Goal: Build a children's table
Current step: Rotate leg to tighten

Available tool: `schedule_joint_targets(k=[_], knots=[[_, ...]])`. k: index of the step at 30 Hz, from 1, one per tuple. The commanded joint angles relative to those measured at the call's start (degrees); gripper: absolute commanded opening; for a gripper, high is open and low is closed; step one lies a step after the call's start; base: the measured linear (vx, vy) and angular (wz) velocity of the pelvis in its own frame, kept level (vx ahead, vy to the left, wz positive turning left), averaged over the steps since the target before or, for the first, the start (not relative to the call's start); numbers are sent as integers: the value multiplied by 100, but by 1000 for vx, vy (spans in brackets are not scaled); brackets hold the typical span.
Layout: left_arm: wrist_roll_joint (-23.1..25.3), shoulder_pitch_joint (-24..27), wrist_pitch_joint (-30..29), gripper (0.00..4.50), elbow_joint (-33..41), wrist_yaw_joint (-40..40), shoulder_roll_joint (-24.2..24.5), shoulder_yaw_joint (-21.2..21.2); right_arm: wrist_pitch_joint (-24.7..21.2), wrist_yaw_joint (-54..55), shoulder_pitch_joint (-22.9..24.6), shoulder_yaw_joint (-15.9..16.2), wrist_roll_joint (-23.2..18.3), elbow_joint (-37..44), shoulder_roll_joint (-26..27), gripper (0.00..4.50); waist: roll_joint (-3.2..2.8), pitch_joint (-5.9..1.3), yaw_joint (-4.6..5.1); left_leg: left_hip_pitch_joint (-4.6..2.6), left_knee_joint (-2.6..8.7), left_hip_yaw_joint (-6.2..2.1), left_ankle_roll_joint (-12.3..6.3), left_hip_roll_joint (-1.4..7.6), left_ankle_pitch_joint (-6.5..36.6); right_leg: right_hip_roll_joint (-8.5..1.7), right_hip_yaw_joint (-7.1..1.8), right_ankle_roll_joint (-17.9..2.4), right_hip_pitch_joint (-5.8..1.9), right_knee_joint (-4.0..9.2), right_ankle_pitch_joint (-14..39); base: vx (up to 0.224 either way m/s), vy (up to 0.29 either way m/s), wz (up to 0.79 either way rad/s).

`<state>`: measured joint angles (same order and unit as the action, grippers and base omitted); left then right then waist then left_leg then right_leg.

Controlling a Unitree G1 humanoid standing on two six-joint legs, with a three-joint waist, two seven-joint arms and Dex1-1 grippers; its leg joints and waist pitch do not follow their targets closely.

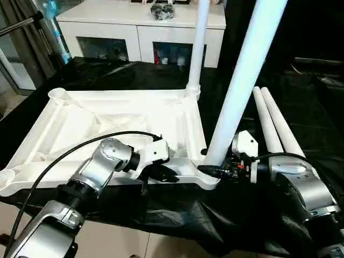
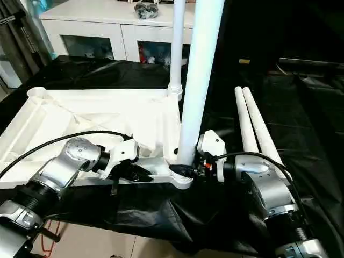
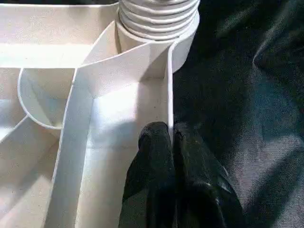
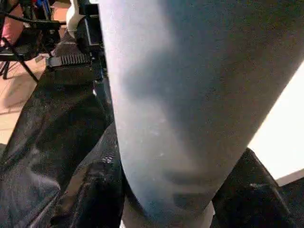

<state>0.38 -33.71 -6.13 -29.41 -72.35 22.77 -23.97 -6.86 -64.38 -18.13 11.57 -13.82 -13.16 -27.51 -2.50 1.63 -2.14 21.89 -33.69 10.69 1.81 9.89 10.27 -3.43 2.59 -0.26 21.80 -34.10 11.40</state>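
Hiding r. hand [image 1: 214, 171], leg [image 1: 242, 80] top cropped

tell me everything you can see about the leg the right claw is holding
The long tapered white plastic tube leg stands almost upright, leaning slightly, its lower end seated in the near right round corner socket of the upside-down white ribbed plastic tabletop. It looks smooth and matte, widening upward out of frame. The right claw grips it just above the socket, a black finger on each side. Ridged rings circle its base where it enters the socket.
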Motion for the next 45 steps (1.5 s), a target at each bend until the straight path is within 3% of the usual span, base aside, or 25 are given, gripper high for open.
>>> schedule_joint_targets(k=[1,7,8,10,12,16,19,21,23,26,28,31,35,37,39,40,44,45], knots=[[54,-159,75,0,-8,-3,65,52,-239,-228,362,565,381,-484,-5,190,19,-266,-4,-123,400,-148,-300,359,1372,-477,-236,-1475,-207,394,872,0,0,0],[-50,-189,-145,0,-64,215,-55,235,-71,585,191,190,399,-1010,395,190,16,-219,32,-151,441,-156,-146,349,1820,-483,-239,-1397,-165,459,1533,0,0,0],[-84,-215,-212,0,-89,354,-140,304,-56,854,112,73,412,-1179,518,190,19,-168,69,-191,468,-188,12,339,2256,-497,-229,-1240,-143,511,2316,0,0,0],[-125,-284,-421,0,-164,743,-338,451,19,1315,-10,-75,464,-1450,707,190,13,-137,121,-246,465,-229,184,328,2696,-517,-217,-1037,-88,583,3077,0,0,0],[-114,-367,-566,0,-277,1182,-542,574,-15,1743,-107,-173,511,-1662,878,190,17,-133,176,-266,479,-273,274,317,2930,-509,-199,-838,-61,632,3399,-53,13,-7],[-19,-532,-933,0,-476,2115,-957,760,-26,2587,-352,-323,629,-2161,1216,190,-1,-118,264,-303,451,-297,290,291,3196,-508,-158,-747,-1,695,3602,-26,8,-3],[114,-678,-1355,0,-735,3147,-1350,962,9,3252,-585,-459,670,-2638,1527,190,-35,-108,314,-337,471,-328,281,294,3430,-475,-66,-711,-1,737,3421,-19,7,-2],[183,-718,-1506,0,-819,3507,-1546,996,-44,3735,-807,-607,657,-3067,1756,190,-25,-93,334,-352,471,-329,262,277,3628,-473,6,-679,-2,776,3382,0,0,0],[185,-701,-1625,0,-769,3577,-1668,981,-97,3873,-977,-667,631,-3363,1914,190,-31,-86,411,-311,483,-361,224,265,3745,-516,86,-572,-38,793,3527,0,0,0],[230,-672,-1720,0,-689,3598,-1719,907,-163,3885,-1152,-689,650,-3633,2057,190,-86,-76,463,-286,512,-391,222,281,3915,-545,130,-537,-55,808,3510,0,0,0],[235,-650,-1740,0,-645,3557,-1692,882,-172,3781,-1240,-641,716,-3772,2110,190,-85,-76,489,-256,546,-414,247,292,4065,-557,203,-489,-94,804,3420,0,0,0],[236,-642,-1714,0,-637,3521,-1660,869,-162,3784,-1263,-622,749,-3808,2129,190,-73,-57,542,-351,512,-409,291,270,4317,-575,269,-396,-5,871,3649,0,0,0],[226,-622,-1623,0,-607,3454,-1629,863,-120,3903,-1355,-612,838,-3924,2192,190,-111,-33,592,-362,546,-437,331,283,4567,-578,349,-292,-14,893,3742,0,0,0],[222,-587,-1559,0,-535,3340,-1598,829,-48,3876,-1422,-685,771,-3964,2233,190,-133,-24,629,-329,622,-471,387,308,4779,-560,395,-287,-79,860,3530,0,0,0],[224,-562,-1558,0,-475,3254,-1565,796,-27,3807,-1484,-761,701,-3994,2247,190,-144,-12,618,-358,636,-456,405,306,4885,-562,380,-309,-48,859,3536,0,0,0],[229,-549,-1536,0,-437,3175,-1523,763,-5,3738,-1547,-809,676,-4023,2250,246,-146,-15,628,-383,602,-447,388,283,4818,-593,374,-310,-22,886,3665,0,0,0],[243,-522,-1442,0,-363,2991,-1405,680,43,3582,-1648,-859,677,-3956,2244,277,-124,-7,669,-349,560,-459,304,257,4581,-637,389,-236,-22,951,3947,0,0,0],[242,-521,-1435,0,-356,2977,-1397,677,44,3570,-1653,-858,680,-3944,2241,289,-116,-11,683,-301,560,-472,277,260,4464,-655,376,-237,-54,927,3953,0,0,0]])
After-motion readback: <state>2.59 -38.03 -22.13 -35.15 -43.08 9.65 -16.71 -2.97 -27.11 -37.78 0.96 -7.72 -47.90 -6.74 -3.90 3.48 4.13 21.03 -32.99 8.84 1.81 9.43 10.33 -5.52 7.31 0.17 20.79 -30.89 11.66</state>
